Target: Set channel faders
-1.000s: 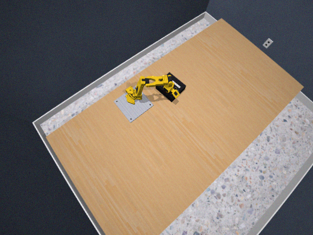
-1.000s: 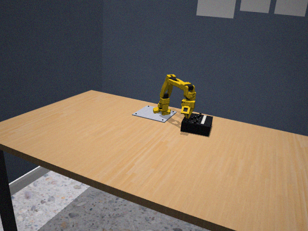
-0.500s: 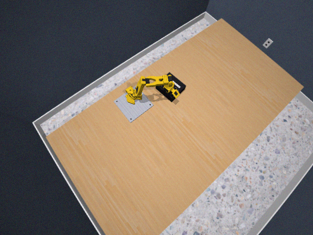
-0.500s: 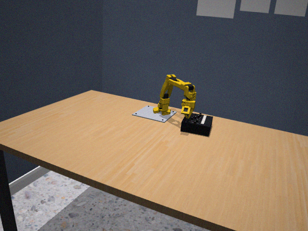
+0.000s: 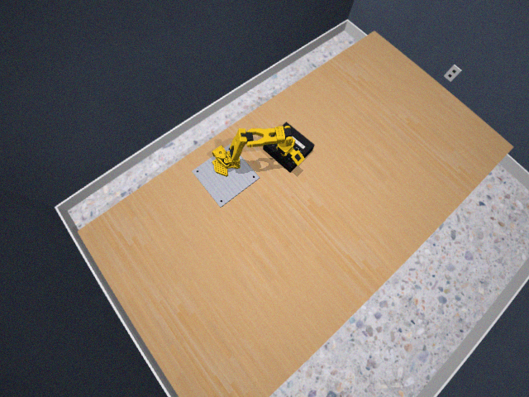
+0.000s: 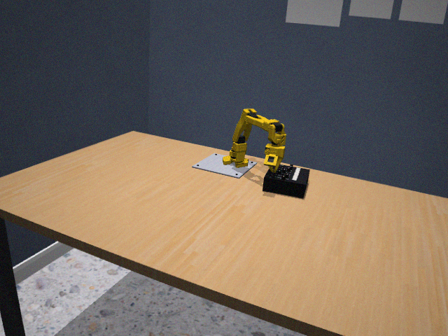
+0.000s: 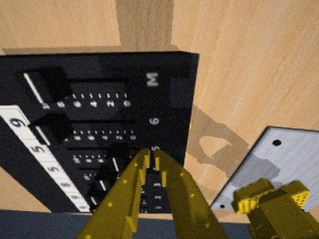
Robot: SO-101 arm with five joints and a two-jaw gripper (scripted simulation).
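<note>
Wooden table (image 6: 152, 224) carries grey base plate (image 6: 211, 163) and black lighting desk (image 6: 282, 186), near each other.

A light wooden worktop (image 5: 298, 256) stands on a speckled terrazzo floor (image 5: 426, 320) edged by a pale skirting (image 5: 64, 217). Dark blue-grey walls (image 6: 72, 72) surround it; three pale rectangular sheets (image 6: 313, 12) hang high on one, and a small white outlet plate (image 5: 452, 72) sits on another.

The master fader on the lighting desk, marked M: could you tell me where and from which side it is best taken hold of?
Take the master fader's cap, the raised black block with a white line, across its two short faces. Come straight down from above the lighting desk, since the cap stands proud of its slot. The gripper is shut and empty, so it must open first, or push it closed.
</note>
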